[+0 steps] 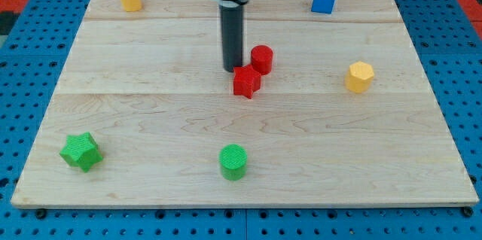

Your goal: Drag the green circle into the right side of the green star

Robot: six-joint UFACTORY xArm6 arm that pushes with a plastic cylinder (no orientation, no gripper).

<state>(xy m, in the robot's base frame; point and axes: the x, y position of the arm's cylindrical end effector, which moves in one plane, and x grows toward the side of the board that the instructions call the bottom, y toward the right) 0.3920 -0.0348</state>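
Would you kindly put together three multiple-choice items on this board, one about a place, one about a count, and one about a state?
1. Where does the green circle lie relative to the green star?
A. to the view's right of it, apart
B. touching its left side
C. stacked on top of it

2. How many red blocks are on the board?
A. one
B. two
C. four

3. What is my tip doing?
A. pressing on the green circle
B. resting by the blue block
C. standing just left of the red blocks, far from the green circle

Answers:
1 A, bare wood shows between the two green blocks.
2 B, only the red star and the red cylinder are red.
3 C, the rod ends beside the red star, well above the green circle in the view.
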